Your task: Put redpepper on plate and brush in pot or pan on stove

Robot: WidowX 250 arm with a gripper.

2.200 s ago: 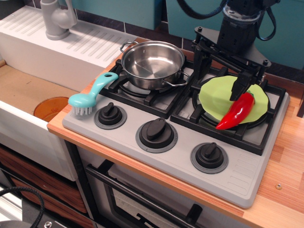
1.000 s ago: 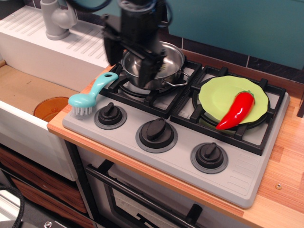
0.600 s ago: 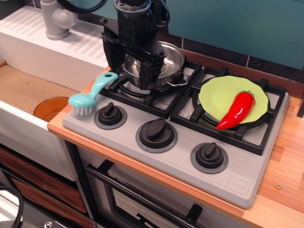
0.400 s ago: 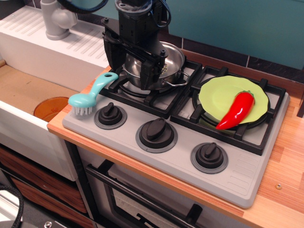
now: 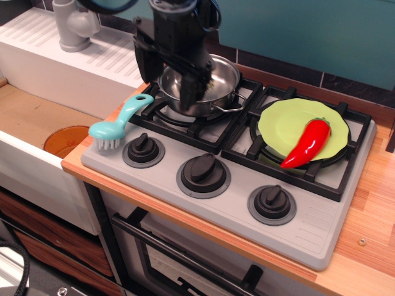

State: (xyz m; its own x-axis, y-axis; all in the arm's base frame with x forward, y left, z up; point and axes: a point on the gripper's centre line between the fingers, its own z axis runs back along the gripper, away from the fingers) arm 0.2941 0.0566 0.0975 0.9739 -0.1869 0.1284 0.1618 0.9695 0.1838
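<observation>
The redpepper (image 5: 307, 143) lies on the lime-green plate (image 5: 279, 123), tip hanging over the plate's front rim, on the stove's right burner. The teal brush (image 5: 116, 125) lies at the left edge of the grey stove (image 5: 308, 228), bristles down, loop end toward the pot. The steel pot (image 5: 217, 75) stands on the left rear burner and looks empty where it shows. My gripper (image 5: 166, 91) hangs open and empty over the pot's left side, just above and right of the brush's loop end, hiding part of the pot.
An orange translucent bowl (image 5: 65, 140) lies in the sink at the left. A grey faucet (image 5: 74, 24) stands on the white drainboard behind it. Three dark knobs (image 5: 203, 172) line the stove's front. Wooden counter (image 5: 370, 203) runs along the right.
My gripper has let go of the redpepper on the plate and swung left to the pot and brush handle. In the last half second it has risen slightly.
</observation>
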